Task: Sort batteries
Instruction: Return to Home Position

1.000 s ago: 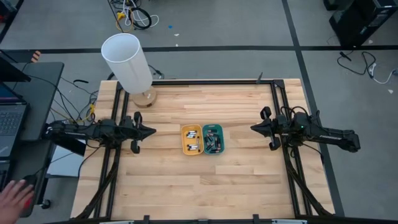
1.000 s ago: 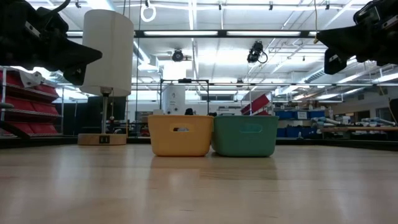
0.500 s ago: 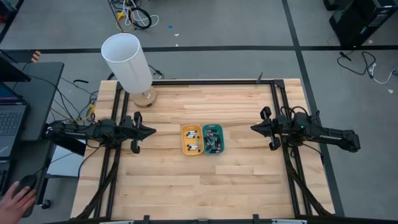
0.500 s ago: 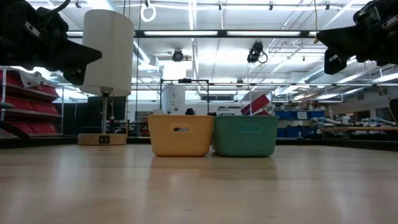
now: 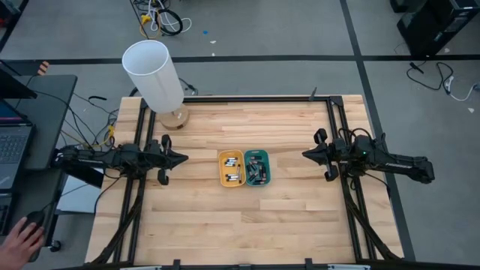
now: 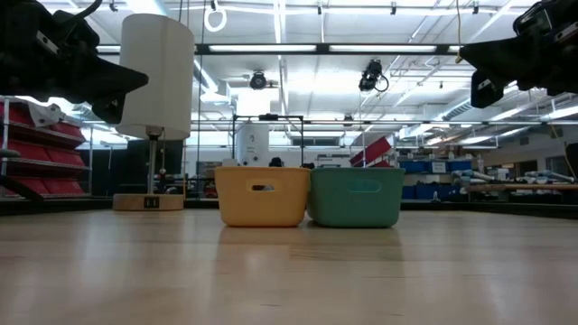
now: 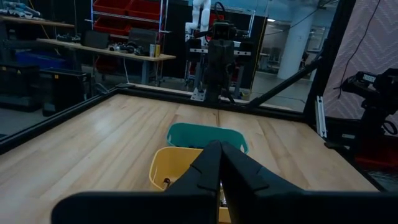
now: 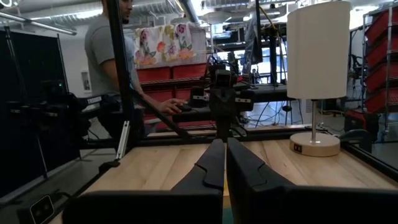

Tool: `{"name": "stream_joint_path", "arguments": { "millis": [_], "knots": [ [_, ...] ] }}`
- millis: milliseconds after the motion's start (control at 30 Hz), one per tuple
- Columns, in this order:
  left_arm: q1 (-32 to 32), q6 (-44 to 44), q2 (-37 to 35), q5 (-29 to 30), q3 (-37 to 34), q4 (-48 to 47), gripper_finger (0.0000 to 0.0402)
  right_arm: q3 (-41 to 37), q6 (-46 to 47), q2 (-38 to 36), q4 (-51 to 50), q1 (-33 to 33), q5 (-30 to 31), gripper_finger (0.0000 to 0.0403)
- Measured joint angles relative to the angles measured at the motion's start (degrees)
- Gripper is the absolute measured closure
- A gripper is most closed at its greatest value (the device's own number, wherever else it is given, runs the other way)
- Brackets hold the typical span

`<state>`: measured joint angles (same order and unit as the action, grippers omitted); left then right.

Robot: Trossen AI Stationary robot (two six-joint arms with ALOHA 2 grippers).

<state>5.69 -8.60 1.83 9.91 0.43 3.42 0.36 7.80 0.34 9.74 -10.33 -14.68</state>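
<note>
Batteries (image 5: 234, 162) in yellow tray (image 5: 220, 169), teal tray (image 5: 267, 169); left end effector (image 5: 183, 158), right end effector (image 5: 306, 154) both closed, empty

Wooden tabletop (image 5: 225, 217), three items.
A yellow tray (image 5: 231, 168) and teal tray (image 5: 256, 168) touch side by side at its middle; a white-shaded lamp (image 5: 154, 75) stands near its far left corner.

1. The table (image 5: 285, 127) is made of pale wood, smooth with a soft shine.
2. The yellow tray (image 6: 262, 194) and the teal tray (image 6: 357, 196) are made of smooth, matt plastic.
3. Shiny silver metal is seen on some batteries (image 5: 232, 166).
4. The lamp shade (image 5: 154, 71) is smooth and matt.
5. The lamp base (image 5: 174, 118) is made of wood.
</note>
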Motion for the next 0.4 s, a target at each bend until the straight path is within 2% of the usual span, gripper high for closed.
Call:
{"name": "stream_joint_path", "arguments": {
  "millis": [400],
  "knots": [
    [0.0,0.0,0.01,0.0,0.0,0.0,0.038,0.0,0.01,0.01,0.0,0.0,0.0,0.0399]
  ]
}}
